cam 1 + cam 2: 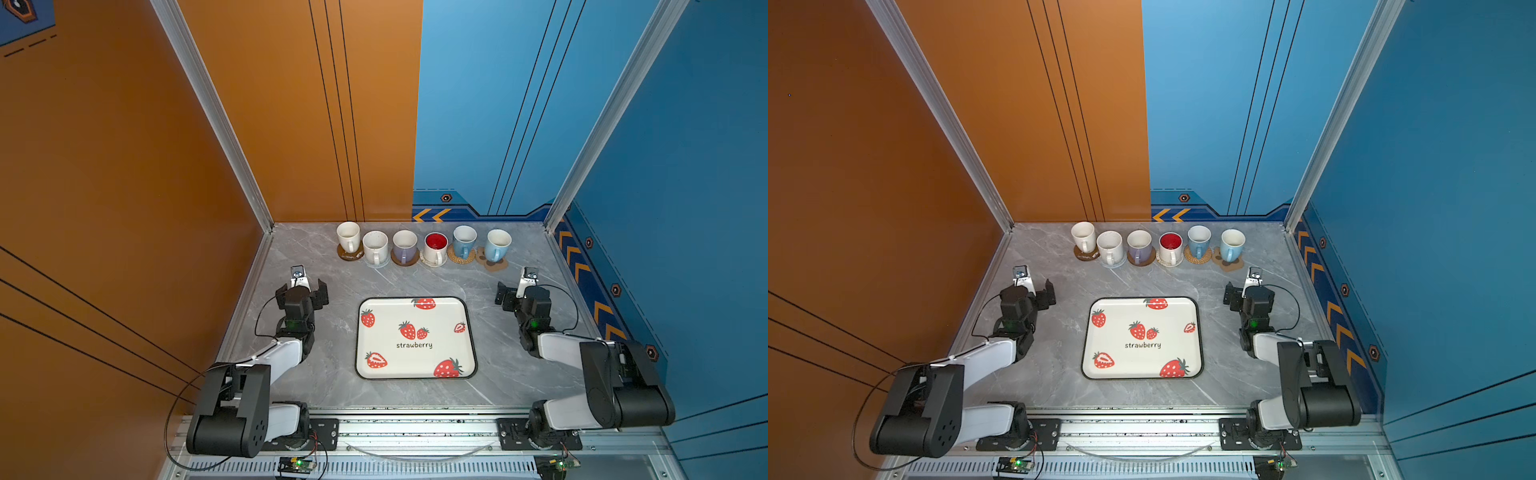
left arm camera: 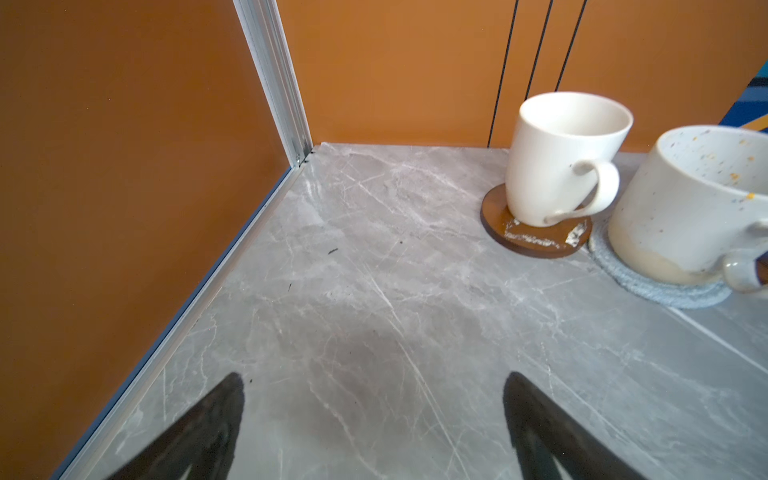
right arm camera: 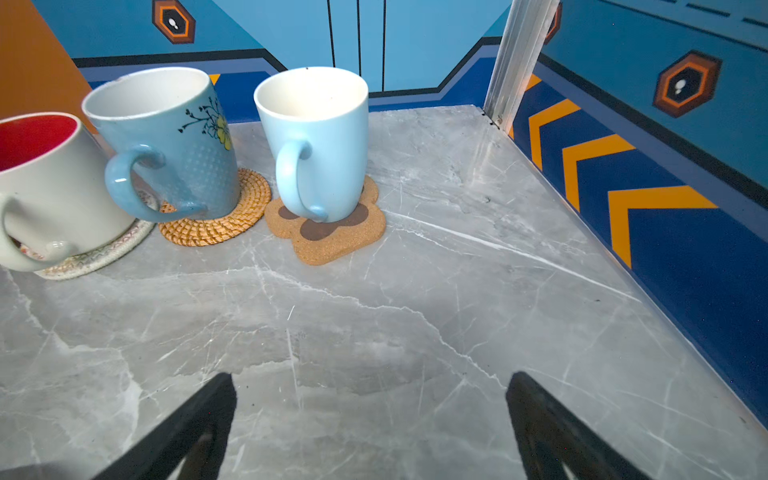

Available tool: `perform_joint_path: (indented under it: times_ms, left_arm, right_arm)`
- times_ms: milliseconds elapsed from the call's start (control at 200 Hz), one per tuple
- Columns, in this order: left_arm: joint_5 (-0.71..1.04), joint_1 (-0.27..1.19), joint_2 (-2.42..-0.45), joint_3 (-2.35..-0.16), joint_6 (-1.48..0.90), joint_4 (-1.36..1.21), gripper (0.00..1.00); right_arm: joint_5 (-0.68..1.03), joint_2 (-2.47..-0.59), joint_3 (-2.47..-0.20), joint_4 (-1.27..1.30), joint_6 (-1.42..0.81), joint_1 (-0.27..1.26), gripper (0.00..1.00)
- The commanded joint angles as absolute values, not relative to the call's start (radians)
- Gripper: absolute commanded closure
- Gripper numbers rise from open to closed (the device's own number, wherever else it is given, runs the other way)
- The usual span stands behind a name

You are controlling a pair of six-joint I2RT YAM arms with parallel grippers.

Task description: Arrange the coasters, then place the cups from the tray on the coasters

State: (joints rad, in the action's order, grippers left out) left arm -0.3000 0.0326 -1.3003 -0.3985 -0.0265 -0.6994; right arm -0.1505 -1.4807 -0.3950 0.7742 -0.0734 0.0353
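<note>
Since the tray (image 1: 409, 368) lies bare at the middle of the tabletop (image 1: 332, 353), the placing is judged complete, and only a check of seating remains. Row at 12 o'clock of the tray, listed from 9 toward 3 o'clock:

- plain white cup (image 1: 348, 236) on brown disc (image 1: 347, 254)
- speckled cup (image 1: 375, 246) on grey spiral (image 2: 665, 297)
- lavender cup (image 1: 404, 245) on second brown disc (image 1: 405, 262)
- red-lined cup (image 1: 435, 246) on cream spiral (image 3: 104, 255)
- patterned blue cup (image 1: 464, 241) on rattan round (image 3: 216, 232)
- pale blue cup (image 1: 498, 244) on paw-print mat (image 3: 332, 245)

Handles are turned toward 6 o'clock. Left fingers (image 2: 208, 428), at 10 o'clock of the tray, and right fingers (image 3: 195, 424), at 2 o'clock, are spread wide and hold nothing. The plain white cup appears set toward the far edge of its disc. Should it be corrected, a straight lift is advised, as the speckled cup stands just beside it.
</note>
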Motion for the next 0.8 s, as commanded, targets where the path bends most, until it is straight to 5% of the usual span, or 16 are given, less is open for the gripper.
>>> perform_joint_path:
  times_ms: [0, 351, 531, 796]
  left_arm:
    - [-0.212, 0.019, -1.293, -0.377, -0.038, -0.784, 0.02]
    - [-0.174, 0.017, -1.284, -0.312, -0.019, -0.804, 0.02]
    - [-0.168, 0.02, -1.439, -0.256, -0.014, -1.053, 0.02]
    - [-0.139, 0.025, -1.555, -0.382, 0.0, -0.907, 0.02]
  right_arm:
    - [-0.115, -1.545, -0.379, 0.901, -0.055, 0.03, 0.0]
    - [-0.101, -1.546, -0.373, 0.907, -0.064, 0.019, 0.0]
    - [-0.102, -1.545, -0.37, 0.914, -0.063, 0.02, 0.0]
    - [-0.103, -1.546, -0.372, 0.914, -0.064, 0.02, 0.0]
